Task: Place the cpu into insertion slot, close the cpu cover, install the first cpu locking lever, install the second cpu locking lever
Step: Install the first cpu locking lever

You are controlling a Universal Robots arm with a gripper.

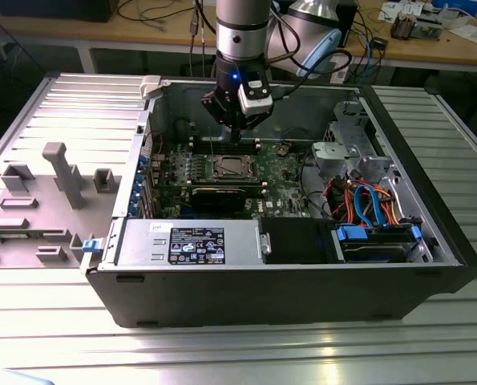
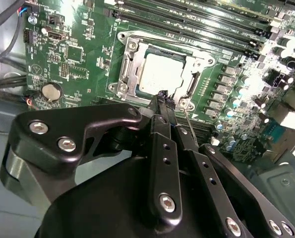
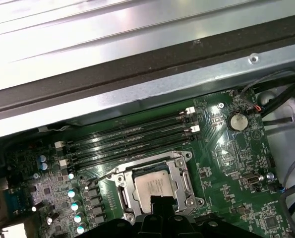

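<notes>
Your clenched gripper (image 2: 164, 98) hovers at twelve o'clock of the seated cpu (image 1: 230, 168) in the exterior view; a skewed descent could scratch it.

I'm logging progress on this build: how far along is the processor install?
Done: the cpu sits in the insertion slot, and the cpu cover looks lowered over it. In hand: the gripper is at the socket's edge. Left: the locking levers, it seems. A thin lever sticks out sideways from the socket, apparently unlatched.
</notes>
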